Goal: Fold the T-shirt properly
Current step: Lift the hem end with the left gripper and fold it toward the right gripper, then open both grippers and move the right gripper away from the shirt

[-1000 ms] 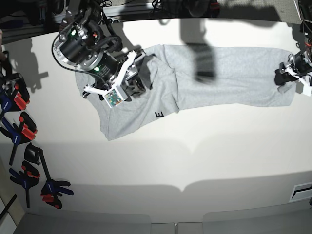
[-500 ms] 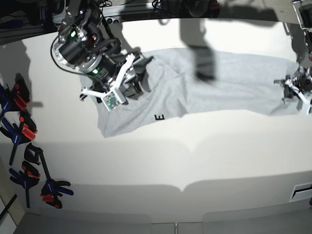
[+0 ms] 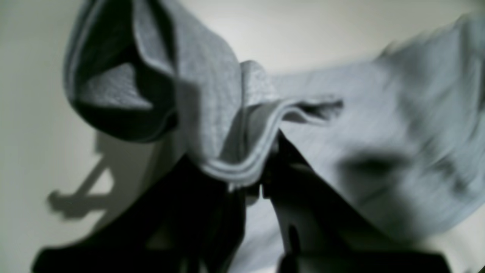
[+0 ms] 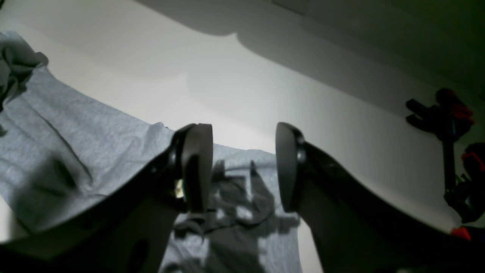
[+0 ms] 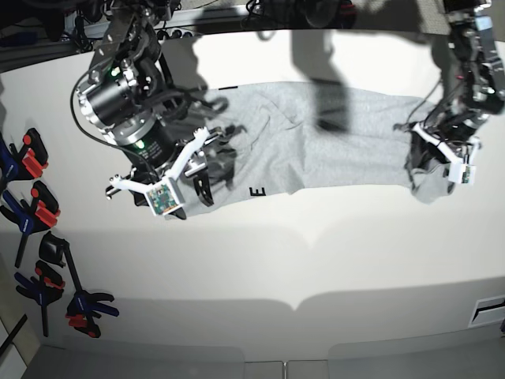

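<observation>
The grey T-shirt [image 5: 331, 134] lies stretched across the far part of the white table [image 5: 316, 253], with a black letter "E" [image 5: 257, 190] at its front edge. My left gripper [image 5: 426, 154] is shut on the shirt's bunched right end and holds it lifted; the left wrist view shows the folded hem [image 3: 242, 167] pinched between the dark fingers. My right gripper [image 5: 211, 172] hovers open and empty over the shirt's left end. In the right wrist view its fingers [image 4: 197, 167] stand apart above the grey cloth [image 4: 75, 136].
Several blue, red and black clamps [image 5: 35, 213] lie along the table's left edge and show in the right wrist view [image 4: 451, 117]. A dark rail with cables [image 5: 237, 12] runs along the back. Bare table stretches in front of the shirt.
My left gripper has carried the shirt's right end leftward, bunching and lifting it. My right gripper has drawn back from the shirt's left end toward the front-left and is open.
</observation>
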